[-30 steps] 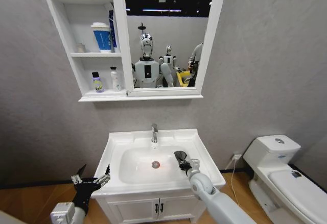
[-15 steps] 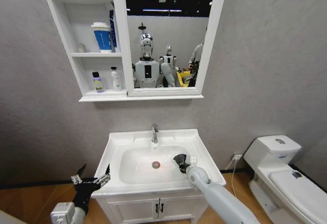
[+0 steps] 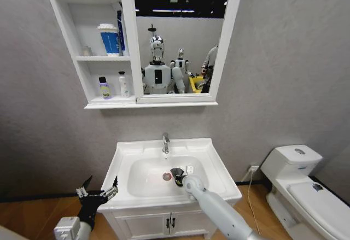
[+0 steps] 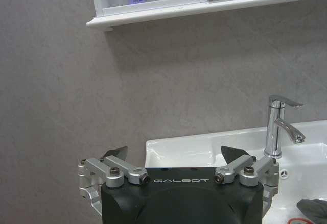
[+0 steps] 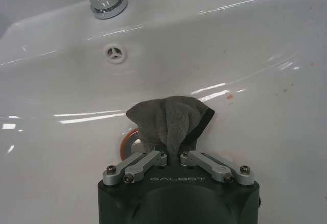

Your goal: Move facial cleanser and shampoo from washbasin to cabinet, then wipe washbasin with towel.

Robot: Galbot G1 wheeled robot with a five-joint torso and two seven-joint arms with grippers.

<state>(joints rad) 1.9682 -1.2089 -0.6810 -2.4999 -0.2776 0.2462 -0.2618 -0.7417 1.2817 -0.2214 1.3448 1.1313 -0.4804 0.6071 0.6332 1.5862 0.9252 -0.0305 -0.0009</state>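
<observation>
Grey wall side first: left gripper point(image 3: 97, 193) hangs spread open off the washbasin's point(image 3: 127, 151) left front corner, parked clear. Right gripper point(image 5: 173, 156) pinches the towel point(image 5: 170, 118) against the bowl by the drain point(image 3: 167, 176), probably so it drags for wiping.

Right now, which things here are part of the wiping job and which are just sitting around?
Part of the job:
- towel, clamped in the right hand
- washbasin

Just around:
- cabinet, with two small bottles on its lowest shelf
- left hand, open beside the basin
- toilet
- blue and white cup
</observation>
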